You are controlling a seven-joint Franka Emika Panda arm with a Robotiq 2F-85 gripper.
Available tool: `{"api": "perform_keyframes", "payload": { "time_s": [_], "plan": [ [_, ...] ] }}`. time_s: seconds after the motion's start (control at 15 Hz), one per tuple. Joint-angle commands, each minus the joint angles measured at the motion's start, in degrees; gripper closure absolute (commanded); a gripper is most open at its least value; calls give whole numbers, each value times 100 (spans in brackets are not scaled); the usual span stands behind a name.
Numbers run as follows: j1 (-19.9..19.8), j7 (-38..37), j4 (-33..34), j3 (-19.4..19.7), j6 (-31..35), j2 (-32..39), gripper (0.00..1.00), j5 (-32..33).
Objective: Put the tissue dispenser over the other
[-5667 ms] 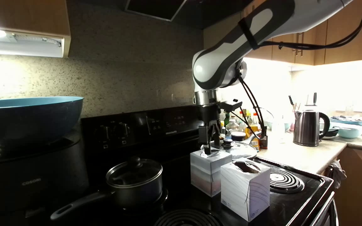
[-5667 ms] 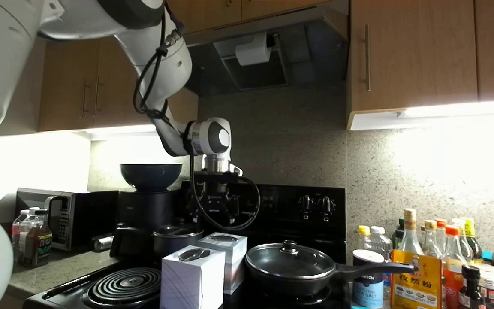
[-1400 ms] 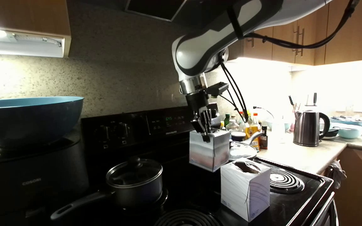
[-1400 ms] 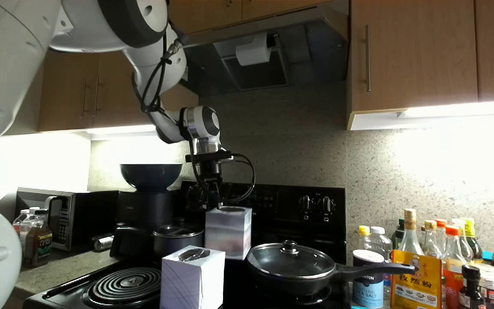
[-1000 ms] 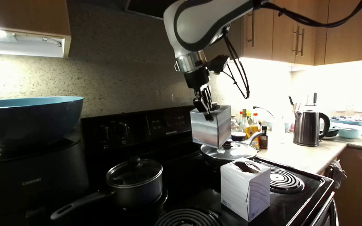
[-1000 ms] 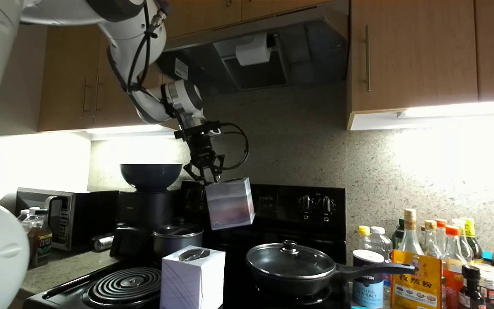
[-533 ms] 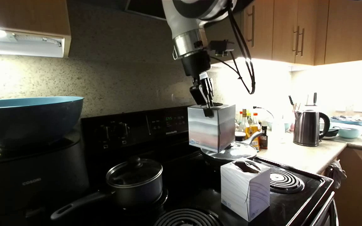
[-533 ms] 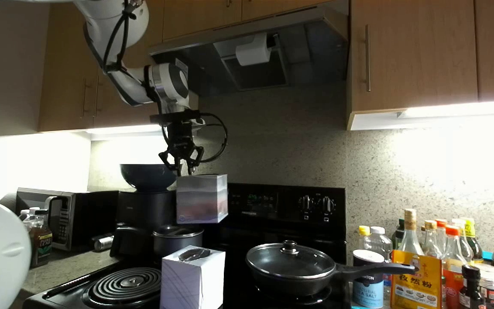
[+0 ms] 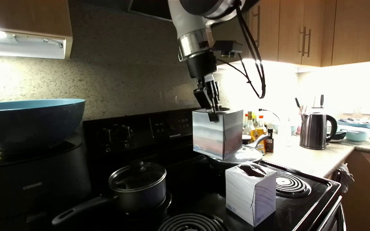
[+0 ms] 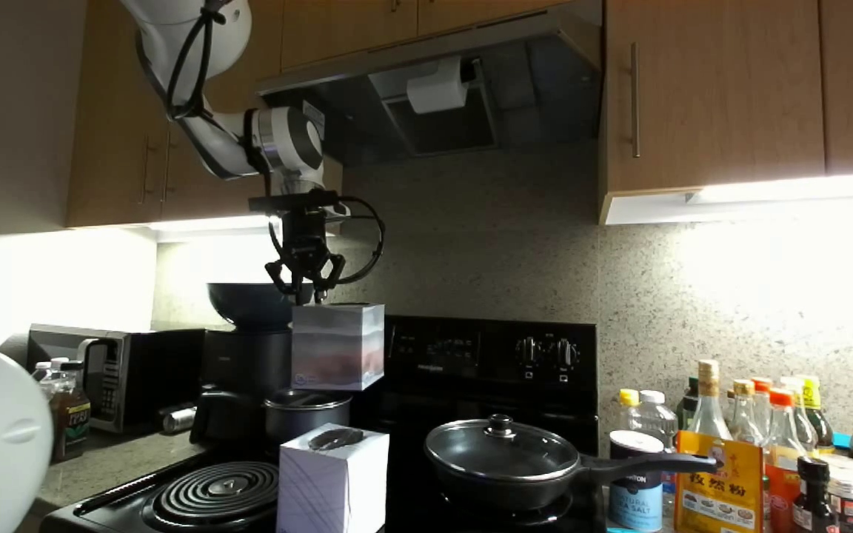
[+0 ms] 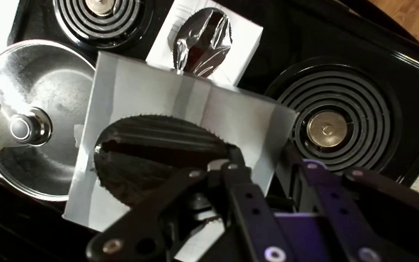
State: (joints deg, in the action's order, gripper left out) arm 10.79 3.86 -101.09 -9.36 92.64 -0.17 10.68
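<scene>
The tissue dispenser, greyish with pinkish-blue bands, hangs in the air, nearly level. My gripper is shut on the wall at its top edge: in the wrist view, one fingertip dips into the dark slot and the opposite one lies outside the side face. Lower down, the other, a plain whitish box with a dark slot on top, stands upright on the stove. A gap separates the boxes in both exterior views. From the wrist, the dispenser's far edge partly covers the other, which shows beyond it.
A lidded frying pan and a lidded saucepan stand on the stove near the boxes. Behind are the control panel and a tall appliance carrying a big blue bowl. Bottles crowd the counter; the hood hangs overhead.
The dispenser has been lifted off the stove from beside the other. During the last second its tilt has evened out and it has moved sideways, sinking slightly. The other has stayed still.
</scene>
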Motion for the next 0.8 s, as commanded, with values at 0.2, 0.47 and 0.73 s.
{"api": "perform_keyframes", "payload": {
  "time_s": [0.2,0.47,0.73],
  "plan": [
    [-112,-860,-763,80,-74,-454,93,-526],
    [-96,-903,-618,78,-58,-258,72,-355],
    [-122,-852,-651,107,-58,-282,93,-413]
  ]
}}
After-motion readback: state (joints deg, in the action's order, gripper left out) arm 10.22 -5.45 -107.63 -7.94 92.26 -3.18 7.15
